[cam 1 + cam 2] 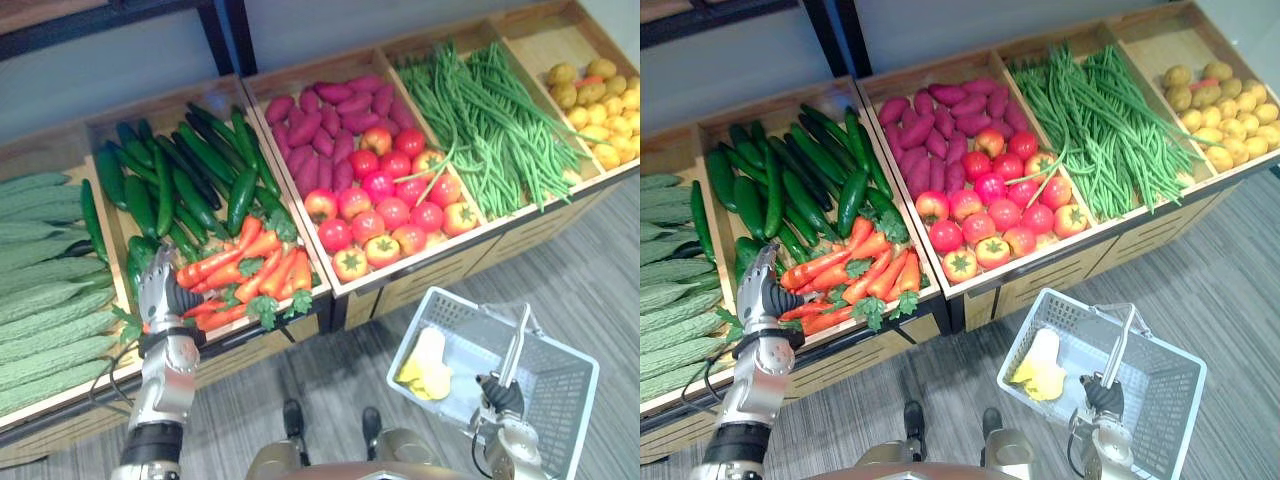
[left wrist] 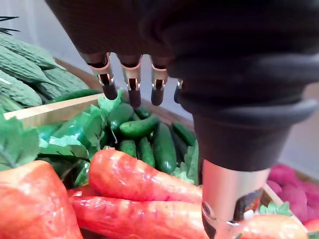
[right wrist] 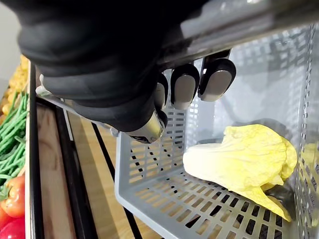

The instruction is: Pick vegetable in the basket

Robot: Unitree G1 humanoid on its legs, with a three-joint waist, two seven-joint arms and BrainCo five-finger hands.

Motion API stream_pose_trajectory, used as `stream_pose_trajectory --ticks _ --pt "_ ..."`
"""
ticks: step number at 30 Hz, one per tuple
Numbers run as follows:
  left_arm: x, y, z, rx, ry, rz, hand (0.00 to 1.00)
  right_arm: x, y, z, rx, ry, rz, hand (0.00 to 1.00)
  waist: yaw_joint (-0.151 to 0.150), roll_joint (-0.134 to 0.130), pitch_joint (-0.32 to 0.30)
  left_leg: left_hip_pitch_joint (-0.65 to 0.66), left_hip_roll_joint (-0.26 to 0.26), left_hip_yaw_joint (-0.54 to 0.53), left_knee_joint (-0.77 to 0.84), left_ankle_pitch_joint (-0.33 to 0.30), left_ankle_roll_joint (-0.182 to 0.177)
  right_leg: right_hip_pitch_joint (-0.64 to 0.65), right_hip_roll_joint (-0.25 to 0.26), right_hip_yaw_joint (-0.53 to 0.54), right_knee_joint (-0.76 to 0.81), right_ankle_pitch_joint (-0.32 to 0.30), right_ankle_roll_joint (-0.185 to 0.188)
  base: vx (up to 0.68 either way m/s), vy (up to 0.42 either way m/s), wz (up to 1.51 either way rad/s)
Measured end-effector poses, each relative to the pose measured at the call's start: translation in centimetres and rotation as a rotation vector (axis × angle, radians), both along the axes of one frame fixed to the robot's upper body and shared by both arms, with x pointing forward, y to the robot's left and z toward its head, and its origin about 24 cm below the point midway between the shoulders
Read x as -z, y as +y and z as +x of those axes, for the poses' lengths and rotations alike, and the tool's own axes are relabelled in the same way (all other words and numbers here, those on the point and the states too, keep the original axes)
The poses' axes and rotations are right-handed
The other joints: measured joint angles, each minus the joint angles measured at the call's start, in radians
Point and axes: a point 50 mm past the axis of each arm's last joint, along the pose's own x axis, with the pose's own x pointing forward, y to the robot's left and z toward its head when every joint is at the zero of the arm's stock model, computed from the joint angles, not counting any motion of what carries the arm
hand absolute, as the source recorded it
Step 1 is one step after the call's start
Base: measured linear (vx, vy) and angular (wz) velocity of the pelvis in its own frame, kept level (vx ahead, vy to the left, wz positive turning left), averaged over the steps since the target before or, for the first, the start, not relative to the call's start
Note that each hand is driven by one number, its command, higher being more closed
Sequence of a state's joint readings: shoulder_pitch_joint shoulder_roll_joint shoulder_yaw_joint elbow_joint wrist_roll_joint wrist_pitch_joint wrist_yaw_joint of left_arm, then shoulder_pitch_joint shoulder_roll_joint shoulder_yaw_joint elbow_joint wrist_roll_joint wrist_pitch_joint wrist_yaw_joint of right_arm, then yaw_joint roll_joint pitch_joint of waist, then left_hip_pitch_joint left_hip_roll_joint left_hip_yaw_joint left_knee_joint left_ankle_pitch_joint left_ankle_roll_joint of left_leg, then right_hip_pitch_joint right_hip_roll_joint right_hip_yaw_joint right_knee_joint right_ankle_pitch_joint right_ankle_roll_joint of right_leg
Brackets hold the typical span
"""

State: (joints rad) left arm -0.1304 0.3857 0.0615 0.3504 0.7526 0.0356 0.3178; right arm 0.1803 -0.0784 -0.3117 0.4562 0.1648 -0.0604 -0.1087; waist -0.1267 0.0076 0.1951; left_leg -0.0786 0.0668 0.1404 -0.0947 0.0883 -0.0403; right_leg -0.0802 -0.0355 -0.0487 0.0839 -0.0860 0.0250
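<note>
While the left hand (image 1: 158, 290) hangs just over the near end of the carrots (image 1: 250, 270), fingers (image 2: 133, 92) straight and holding nothing, the right hand (image 1: 498, 394) is curled round the handle (image 1: 516, 345) of the grey basket (image 1: 560, 400), where a pale yellow cabbage (image 1: 424, 366) lies on the bottom; cucumbers (image 1: 190, 170) lie just behind the carrots
</note>
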Motion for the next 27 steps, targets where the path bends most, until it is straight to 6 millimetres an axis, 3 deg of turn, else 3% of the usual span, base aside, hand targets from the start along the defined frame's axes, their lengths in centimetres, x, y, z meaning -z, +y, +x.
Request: stream_pose_trajectory --ticks 4,5,15,27 --pt "-0.2 -1.0 1.4 0.051 0.016 0.013 0.0 -0.3 0.2 0.8 -0.022 -0.02 -0.003 1.0 -0.008 -0.001 0.024 -0.03 0.002 0.003 0.0 0.009 -0.014 -0.033 0.0 0.002 0.006 0.002 -0.001 0.01 -0.007 -0.03" --pt "-0.2 -1.1 1.6 0.058 0.024 0.02 1.0 -0.4 0.2 1.0 -0.024 -0.026 -0.003 1.0 -0.01 0.0 0.033 -0.032 0.003 0.005 0.0 0.009 -0.014 -0.038 0.001 0.004 0.009 0.002 -0.002 0.01 -0.021 -0.09" --pt "-3.7 -0.1 4.4 0.081 -0.043 0.117 1.0 -1.4 0.8 2.2 -0.05 -0.089 0.002 1.0 0.001 -0.014 0.075 -0.053 -0.001 0.042 0.0 0.01 -0.016 -0.099 -0.003 0.049 0.057 0.003 -0.002 -0.02 0.003 -0.1" --pt "-2.0 -0.2 3.2 0.11 0.025 0.111 1.0 -1.8 0.6 2.3 -0.042 -0.106 -0.004 1.0 -0.003 -0.013 0.093 -0.045 0.001 0.046 0.0 0.011 -0.016 -0.091 -0.001 0.05 0.055 0.003 -0.001 0.01 -0.013 -0.01"
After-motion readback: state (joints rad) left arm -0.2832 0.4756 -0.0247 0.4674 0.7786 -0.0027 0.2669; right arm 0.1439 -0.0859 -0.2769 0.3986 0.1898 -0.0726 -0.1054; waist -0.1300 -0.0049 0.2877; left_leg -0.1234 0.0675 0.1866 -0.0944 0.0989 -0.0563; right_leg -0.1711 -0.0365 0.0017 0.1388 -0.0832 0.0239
